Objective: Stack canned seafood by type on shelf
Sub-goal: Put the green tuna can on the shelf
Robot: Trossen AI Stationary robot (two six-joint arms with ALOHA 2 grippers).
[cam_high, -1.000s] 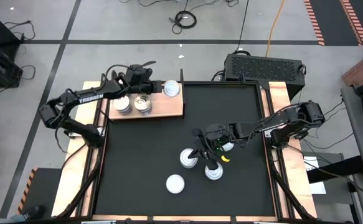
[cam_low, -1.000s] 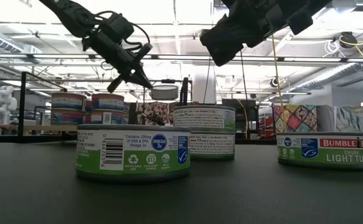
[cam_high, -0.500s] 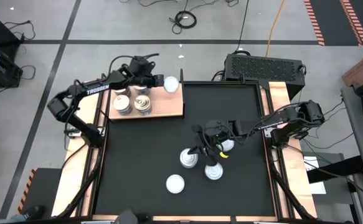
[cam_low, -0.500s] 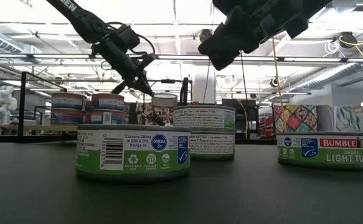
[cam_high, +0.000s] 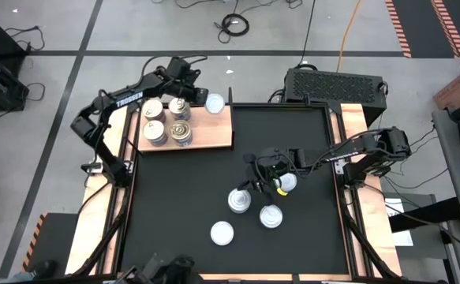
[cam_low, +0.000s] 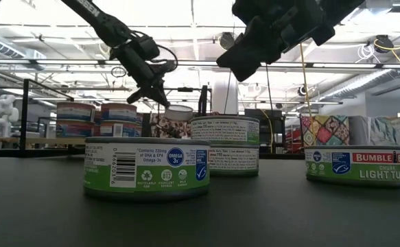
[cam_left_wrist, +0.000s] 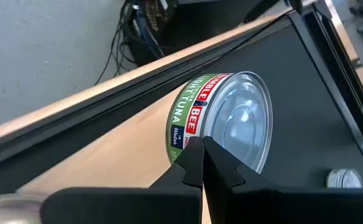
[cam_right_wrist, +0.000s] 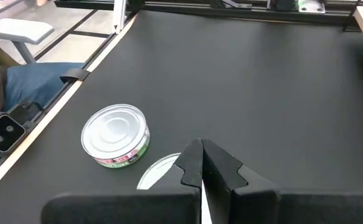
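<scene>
Two closed claws are working here, and only the left one is holding anything. We are seeing the left gripper (cam_high: 196,98) hovering with its tips gripping the rim of a white-topped tin (cam_high: 214,104) above the shelf (cam_high: 214,136). The right gripper (cam_high: 255,186) is hanging over four tins (cam_high: 238,200) lying on the black mat (cam_high: 182,189) below it.

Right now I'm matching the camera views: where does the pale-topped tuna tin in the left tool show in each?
High view: the tuna tin is held over the shelf's far right corner.
Low view: small, far back, left of centre.
Left wrist view: large, at centre.
Right wrist view: not in it.
Shared landmark: the shut left tool, its tip on the tin's rim.
</scene>
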